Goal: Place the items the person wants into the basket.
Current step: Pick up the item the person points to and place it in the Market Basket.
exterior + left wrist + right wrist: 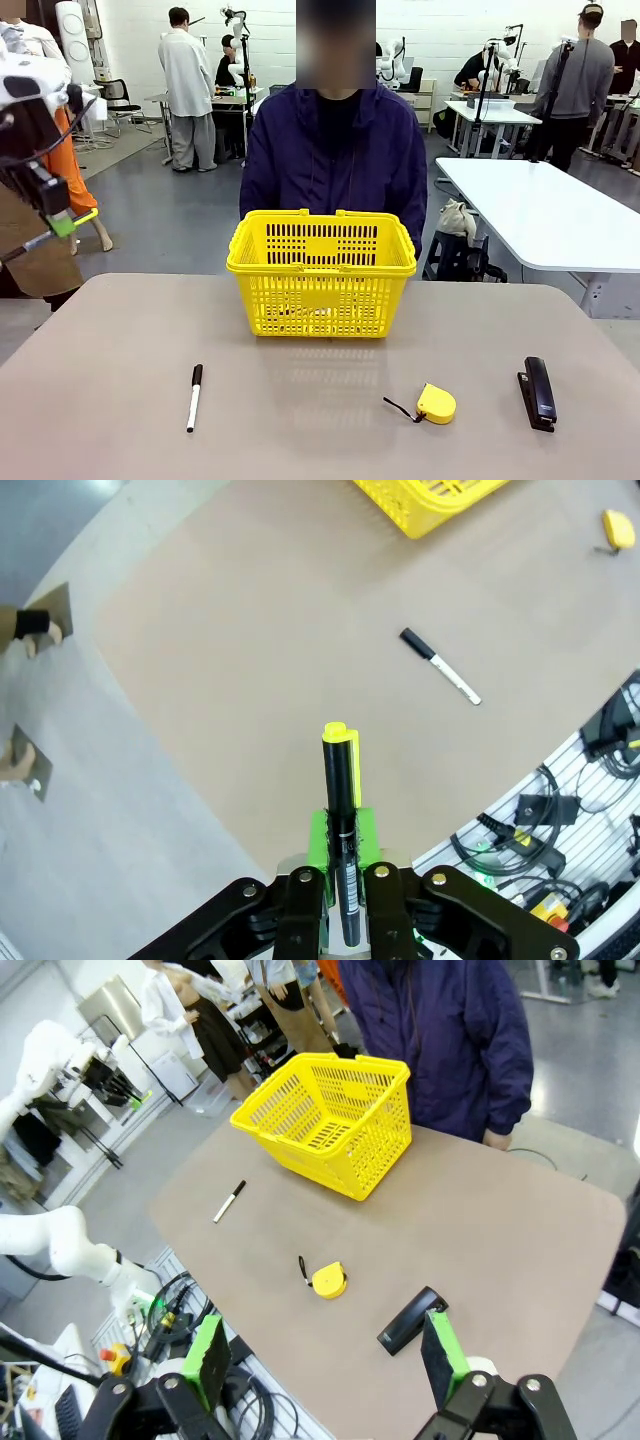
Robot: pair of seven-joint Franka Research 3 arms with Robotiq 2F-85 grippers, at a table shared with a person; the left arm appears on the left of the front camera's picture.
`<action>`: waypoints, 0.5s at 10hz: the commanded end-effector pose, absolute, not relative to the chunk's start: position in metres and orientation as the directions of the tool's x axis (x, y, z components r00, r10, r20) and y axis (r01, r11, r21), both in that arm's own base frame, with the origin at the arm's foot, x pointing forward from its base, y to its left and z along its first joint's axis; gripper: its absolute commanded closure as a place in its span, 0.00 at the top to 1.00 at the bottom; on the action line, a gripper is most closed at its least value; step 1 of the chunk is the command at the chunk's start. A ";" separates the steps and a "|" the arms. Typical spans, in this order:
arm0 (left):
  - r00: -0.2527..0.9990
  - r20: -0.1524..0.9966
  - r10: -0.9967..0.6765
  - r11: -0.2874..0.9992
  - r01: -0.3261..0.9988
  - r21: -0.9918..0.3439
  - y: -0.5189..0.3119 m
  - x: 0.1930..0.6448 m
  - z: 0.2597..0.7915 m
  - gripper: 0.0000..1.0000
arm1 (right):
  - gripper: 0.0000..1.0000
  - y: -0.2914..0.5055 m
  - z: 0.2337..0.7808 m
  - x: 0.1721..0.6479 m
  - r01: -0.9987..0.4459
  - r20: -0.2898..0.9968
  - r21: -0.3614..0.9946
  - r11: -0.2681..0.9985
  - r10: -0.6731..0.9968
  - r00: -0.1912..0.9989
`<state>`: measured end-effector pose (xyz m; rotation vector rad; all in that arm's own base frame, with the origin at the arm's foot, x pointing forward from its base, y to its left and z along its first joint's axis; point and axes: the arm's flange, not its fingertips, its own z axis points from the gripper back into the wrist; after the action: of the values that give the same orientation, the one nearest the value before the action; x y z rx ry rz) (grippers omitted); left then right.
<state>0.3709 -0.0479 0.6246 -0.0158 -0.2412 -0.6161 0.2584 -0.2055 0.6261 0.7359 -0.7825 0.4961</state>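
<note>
Left gripper is pressed shut on a thin black pen with a yellow end, pinched near its lower half, yellow tip pointing away from the wrist. In the front view this gripper is raised high at the left side, well apart from the bright yellow plastic lattice basket. The basket stands at the far middle of the grey-brown desk, just in front of the person in a dark navy jacket.

Right gripper is spread wide with nothing between the pads, hanging above the near desk edge.

Progress, as a judgement: the pen is picked up but not yet over the basket, so carry and drop are left. White marker with black cap lies flat on the desk, near left, untouched. Basket contents: cannot tell through the lattice.

Round yellow tape measure and black stapler sit at the near right.
</note>
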 end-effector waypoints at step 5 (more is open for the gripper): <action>0.762 0.217 -0.610 0.788 0.612 0.067 -0.064 0.381 0.635 0.00 | 1.00 -0.204 0.625 0.260 -0.661 0.792 0.402 0.634 0.121 0.598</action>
<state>0.3835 -0.0661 0.6340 -0.0069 -0.2300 -0.6688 0.2584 -0.2055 0.6262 0.7359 -0.7825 0.4962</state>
